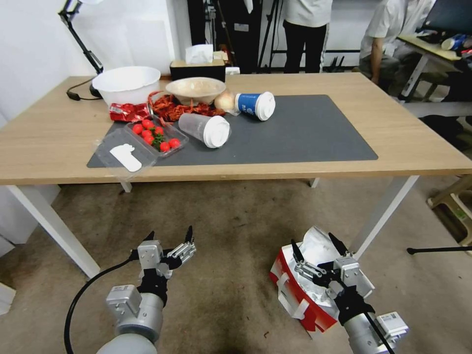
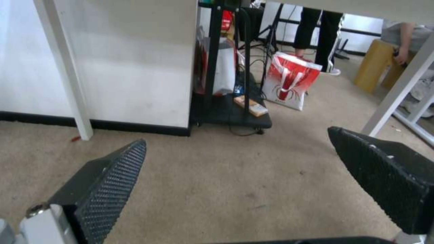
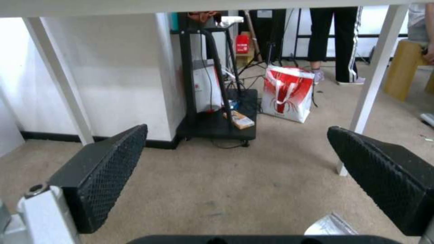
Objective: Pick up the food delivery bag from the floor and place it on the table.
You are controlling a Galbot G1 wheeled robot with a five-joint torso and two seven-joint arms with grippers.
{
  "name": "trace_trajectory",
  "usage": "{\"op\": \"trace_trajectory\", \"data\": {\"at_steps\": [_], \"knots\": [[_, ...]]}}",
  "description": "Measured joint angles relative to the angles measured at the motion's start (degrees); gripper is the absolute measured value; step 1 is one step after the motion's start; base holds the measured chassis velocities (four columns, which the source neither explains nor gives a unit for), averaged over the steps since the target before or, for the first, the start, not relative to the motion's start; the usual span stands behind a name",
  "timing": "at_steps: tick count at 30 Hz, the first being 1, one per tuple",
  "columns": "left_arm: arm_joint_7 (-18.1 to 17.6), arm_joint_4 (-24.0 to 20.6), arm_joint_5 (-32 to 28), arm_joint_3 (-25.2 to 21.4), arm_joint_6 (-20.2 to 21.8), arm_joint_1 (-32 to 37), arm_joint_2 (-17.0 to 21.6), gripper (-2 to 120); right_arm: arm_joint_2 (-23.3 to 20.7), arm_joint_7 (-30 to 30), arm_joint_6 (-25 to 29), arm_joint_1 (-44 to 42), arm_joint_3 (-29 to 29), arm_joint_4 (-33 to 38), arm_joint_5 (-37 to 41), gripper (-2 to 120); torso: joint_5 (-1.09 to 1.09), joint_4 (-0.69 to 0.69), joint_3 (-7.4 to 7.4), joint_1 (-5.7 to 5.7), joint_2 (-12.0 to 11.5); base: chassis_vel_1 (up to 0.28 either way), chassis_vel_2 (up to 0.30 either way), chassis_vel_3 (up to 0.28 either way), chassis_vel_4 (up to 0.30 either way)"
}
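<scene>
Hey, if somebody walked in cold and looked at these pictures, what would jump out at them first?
The red and white food delivery bag on the floor, foil lining open, with the open right claw just above it. The left claw, also open, hangs over bare floor. Behind, the table holds tipped cups and a tray of tomatoes.
</scene>
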Motion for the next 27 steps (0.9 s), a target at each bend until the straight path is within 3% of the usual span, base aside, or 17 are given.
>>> {"op": "trace_trajectory", "data": {"at_steps": [27], "knots": [[-0.1, 1.9, 0.1, 0.1, -1.4, -0.6, 0.5, 100, 0.0, -0.2, 0.2, 0.3, 0.1, -1.1, -0.3, 100, 0.00, 0.00, -4.11, -2.28, -6.4, 0.000, 0.000, 0.000, 0.000]]}}
